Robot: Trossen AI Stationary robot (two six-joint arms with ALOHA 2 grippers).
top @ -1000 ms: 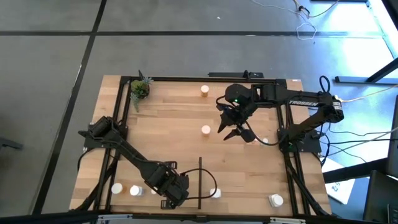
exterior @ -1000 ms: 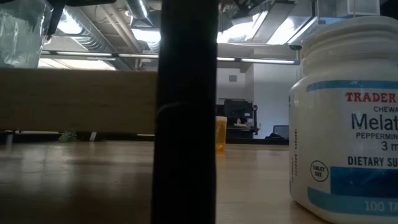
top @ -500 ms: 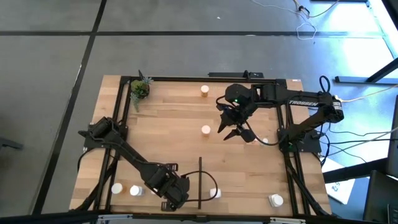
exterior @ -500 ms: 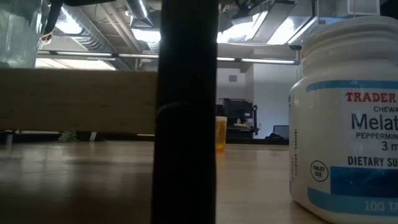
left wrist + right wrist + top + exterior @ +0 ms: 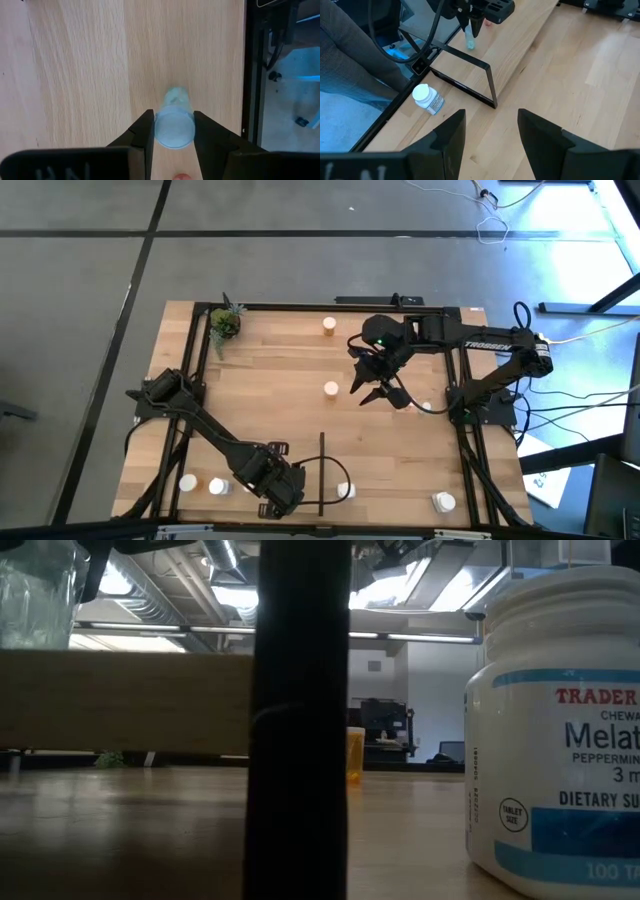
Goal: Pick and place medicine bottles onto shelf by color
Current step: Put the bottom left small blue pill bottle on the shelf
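I am pinching a small white-capped bottle [image 5: 174, 129] between my left gripper [image 5: 173, 131] fingers, squarely in the gap, over the wood board just left of the black divider strip [image 5: 321, 472]. To the right of that strip a white bottle [image 5: 346, 491] is standing alone. Further right, my right gripper [image 5: 374, 388] is hanging with its fingers spread and empty, an orange bottle [image 5: 331, 389] standing just beside it, apart.

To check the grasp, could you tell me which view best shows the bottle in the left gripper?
The left wrist view: the bottle sits squarely between the left gripper's fingers. The right wrist view shows it small and distant; the high view hides it under the arm; the low view misses it.
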